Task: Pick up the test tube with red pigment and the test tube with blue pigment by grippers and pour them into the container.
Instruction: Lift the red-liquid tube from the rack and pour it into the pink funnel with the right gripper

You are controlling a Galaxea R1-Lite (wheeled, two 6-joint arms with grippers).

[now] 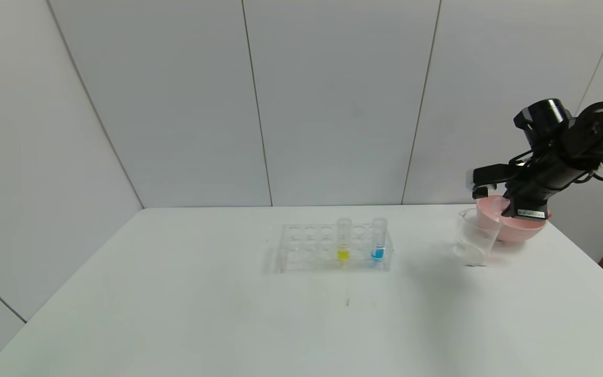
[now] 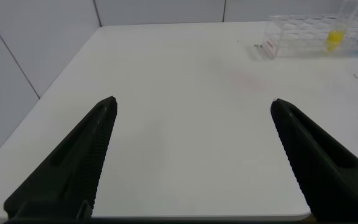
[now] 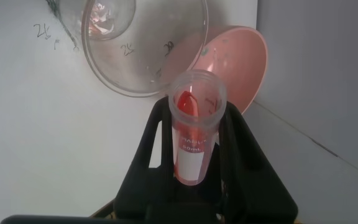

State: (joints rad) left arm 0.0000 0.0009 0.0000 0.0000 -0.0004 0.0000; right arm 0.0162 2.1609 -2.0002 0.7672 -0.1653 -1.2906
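Note:
My right gripper (image 3: 194, 134) is shut on the test tube with red pigment (image 3: 191, 146), which is tipped over with its open mouth toward the container (image 3: 143, 59), a clear glass beaker. Red liquid lies inside the tube near its mouth. In the head view this gripper (image 1: 496, 198) hangs just above the container (image 1: 471, 243) at the table's far right. The test tube with blue pigment (image 1: 378, 242) stands upright in the clear rack (image 1: 306, 250) at the table's middle. My left gripper (image 2: 192, 102) is open over bare table, far from the rack (image 2: 297, 36).
A pink bowl (image 1: 521, 229) sits right behind the container, touching or nearly touching it, under my right arm. A tube with yellow liquid (image 1: 343, 242) stands in the rack beside the blue one. The table's right edge runs close to the bowl.

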